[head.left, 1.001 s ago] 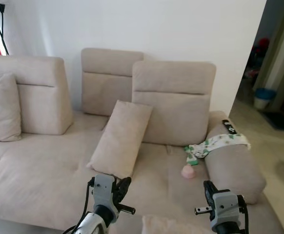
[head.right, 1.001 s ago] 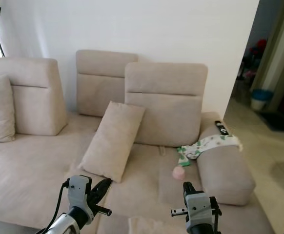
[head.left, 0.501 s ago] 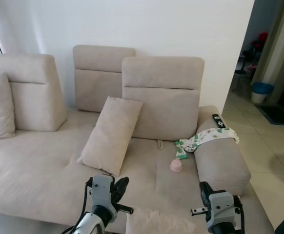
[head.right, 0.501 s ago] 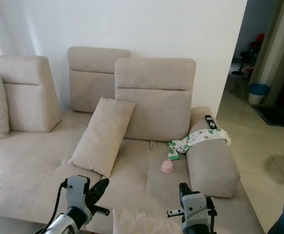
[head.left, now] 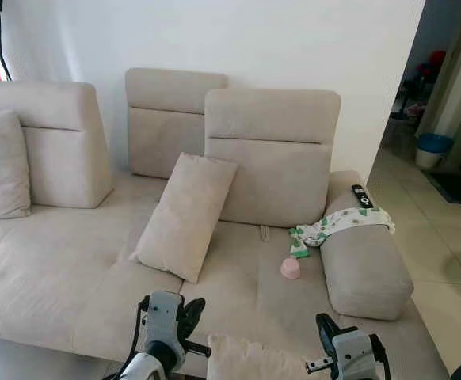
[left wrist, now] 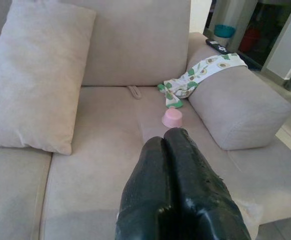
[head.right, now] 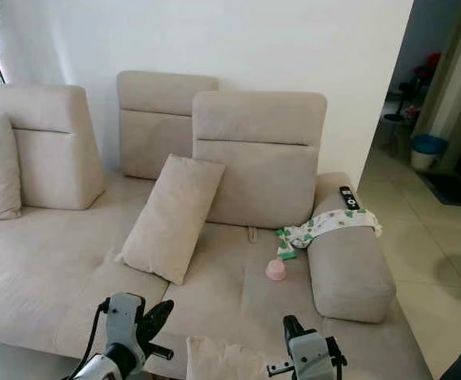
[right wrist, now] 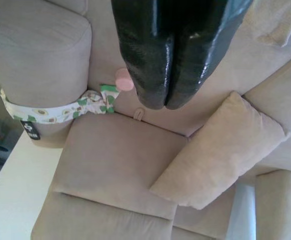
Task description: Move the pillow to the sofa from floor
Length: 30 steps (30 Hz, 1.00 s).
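Observation:
A beige pillow [head.left: 252, 359] shows its top edge at the bottom of the left eye view, between my two grippers and just before the sofa's [head.left: 72, 269] front edge. My left gripper [head.left: 192, 305] is at the pillow's left side, its fingers [left wrist: 168, 150] shut with nothing between them. At the pillow's right side is my right gripper [head.left: 323, 323], its fingers [right wrist: 163, 75] shut too. A corner of the pillow [left wrist: 249, 216] lies beside the left fingers in the left wrist view. The lower part of the pillow is hidden.
A second beige pillow [head.left: 184, 215] leans against the back cushion [head.left: 272, 154]. A small pink cup [head.left: 290, 267] sits on the seat near a patterned cloth [head.left: 343, 224] over the armrest [head.left: 365, 265], with a remote [head.left: 362, 195] on top. Tiled floor [head.left: 440, 269] lies right.
The whole picture has shifted with the camera, and more of the seat's front is in view. Both grippers sit lower in the picture, with the pillow's top still between them.

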Motion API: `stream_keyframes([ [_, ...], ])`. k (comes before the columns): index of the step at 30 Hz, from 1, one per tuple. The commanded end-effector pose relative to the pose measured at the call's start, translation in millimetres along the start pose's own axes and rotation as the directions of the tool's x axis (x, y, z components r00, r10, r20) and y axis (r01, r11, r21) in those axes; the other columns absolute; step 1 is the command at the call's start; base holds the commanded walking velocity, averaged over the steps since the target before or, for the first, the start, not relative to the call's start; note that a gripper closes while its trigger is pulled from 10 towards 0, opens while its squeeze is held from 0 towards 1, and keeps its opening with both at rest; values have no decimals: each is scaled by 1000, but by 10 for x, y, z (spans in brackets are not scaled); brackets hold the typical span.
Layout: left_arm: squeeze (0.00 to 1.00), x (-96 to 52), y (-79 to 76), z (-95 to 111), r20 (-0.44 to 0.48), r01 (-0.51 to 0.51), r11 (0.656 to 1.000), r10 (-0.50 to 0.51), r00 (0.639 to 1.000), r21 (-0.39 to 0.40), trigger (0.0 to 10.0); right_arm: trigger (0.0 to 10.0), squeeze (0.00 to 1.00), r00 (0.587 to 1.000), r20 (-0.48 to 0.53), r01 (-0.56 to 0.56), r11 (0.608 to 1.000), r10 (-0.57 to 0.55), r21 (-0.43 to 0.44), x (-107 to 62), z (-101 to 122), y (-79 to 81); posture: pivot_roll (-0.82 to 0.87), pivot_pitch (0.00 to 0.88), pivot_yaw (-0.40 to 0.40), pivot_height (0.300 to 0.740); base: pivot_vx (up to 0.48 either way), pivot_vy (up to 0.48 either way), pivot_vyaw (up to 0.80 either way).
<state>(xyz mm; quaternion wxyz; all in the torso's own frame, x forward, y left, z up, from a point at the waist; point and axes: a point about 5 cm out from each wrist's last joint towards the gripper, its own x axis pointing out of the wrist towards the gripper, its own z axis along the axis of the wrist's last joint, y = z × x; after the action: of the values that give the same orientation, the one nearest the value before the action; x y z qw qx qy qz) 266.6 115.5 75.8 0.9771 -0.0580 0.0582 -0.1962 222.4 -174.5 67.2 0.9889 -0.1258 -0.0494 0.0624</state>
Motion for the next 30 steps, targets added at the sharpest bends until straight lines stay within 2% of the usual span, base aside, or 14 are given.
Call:
stream_keyframes([
  [1,0,-24,17,-35,-7,-6,1000,6,1000,12,10000,10000,0,1000,11,-17,1000,17,-8,-19,10,25,-47,0,32,740,0,0,0],
  [30,0,-5,1,-47,8,-3,1000,2,1000,25,10000,10000,0,998,52,-20,1000,20,0,11,29,10,-49,0,20,740,0,0,0],
])
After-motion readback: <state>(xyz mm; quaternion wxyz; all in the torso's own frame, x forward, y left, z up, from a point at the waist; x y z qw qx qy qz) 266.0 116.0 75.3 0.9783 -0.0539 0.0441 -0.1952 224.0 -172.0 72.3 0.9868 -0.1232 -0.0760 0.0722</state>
